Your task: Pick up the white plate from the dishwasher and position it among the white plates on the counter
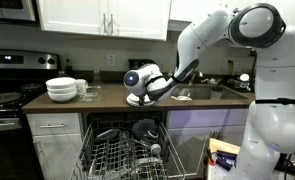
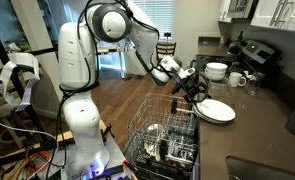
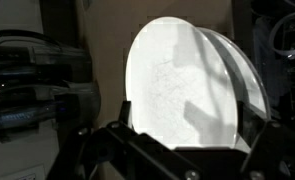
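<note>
The white plates (image 3: 182, 80) lie flat on the counter (image 1: 107, 99). In the wrist view you can see two of them, one overlapping the other with its rim showing past the right edge. In both exterior views they read as a low white disc (image 2: 215, 111) near the front edge of the dark brown top, just above the open dishwasher (image 1: 127, 150). Your gripper (image 3: 182, 152) hangs right over them, and its jaws are spread wide. The dark fingers (image 3: 99, 145) stand out to either side of the near rim, but you cannot tell from these views whether they touch it. In an exterior view the gripper (image 2: 194, 88) sits low over the near side of the plates, and the arm reaches in across the dishwasher's pulled-out wire rack (image 2: 167, 138), which holds dark dishes. Farther along the counter, well apart from the plates, stands a taller stack of white bowls (image 1: 62, 90), with a white mug (image 2: 237, 79) beside it. Beyond the bowls is the black stove (image 1: 7, 100). On the opposite side of the plates a sink (image 1: 202, 92) is set into the counter.
</note>
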You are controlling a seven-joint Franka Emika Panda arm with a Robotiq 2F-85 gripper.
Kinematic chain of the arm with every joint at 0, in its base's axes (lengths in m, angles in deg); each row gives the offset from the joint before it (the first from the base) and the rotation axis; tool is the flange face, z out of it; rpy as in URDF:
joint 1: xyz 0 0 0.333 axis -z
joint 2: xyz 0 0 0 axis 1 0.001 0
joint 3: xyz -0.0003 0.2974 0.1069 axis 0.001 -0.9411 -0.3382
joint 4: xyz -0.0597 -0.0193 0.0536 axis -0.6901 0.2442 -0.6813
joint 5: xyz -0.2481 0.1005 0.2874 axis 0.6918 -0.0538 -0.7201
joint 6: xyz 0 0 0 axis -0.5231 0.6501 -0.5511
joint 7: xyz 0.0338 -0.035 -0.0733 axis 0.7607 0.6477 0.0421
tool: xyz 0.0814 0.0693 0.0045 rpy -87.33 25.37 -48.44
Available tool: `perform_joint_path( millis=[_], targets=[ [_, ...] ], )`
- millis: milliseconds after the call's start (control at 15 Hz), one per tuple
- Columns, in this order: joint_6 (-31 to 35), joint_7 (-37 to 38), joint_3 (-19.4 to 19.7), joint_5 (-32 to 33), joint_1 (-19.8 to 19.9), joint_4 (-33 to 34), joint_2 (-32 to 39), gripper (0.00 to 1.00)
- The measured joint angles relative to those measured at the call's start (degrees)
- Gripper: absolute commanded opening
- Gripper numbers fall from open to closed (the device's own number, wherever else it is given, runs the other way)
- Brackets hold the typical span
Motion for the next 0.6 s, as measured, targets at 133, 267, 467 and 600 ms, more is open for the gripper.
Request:
perform_joint_path(
  millis=[133,267,467,600],
  targets=[
    [0.0,0.0,-0.2,0.0,0.0,0.0,0.0,1.0],
    [0.1,0.0,-0.4,0.0,-0.1,0.0,-0.1,1.0],
    [0.2,0.0,-0.6,0.0,-0.1,0.0,-0.3,1.0],
    [0.4,0.1,-0.7,0.0,-0.1,0.0,-0.6,1.0]
  ],
)
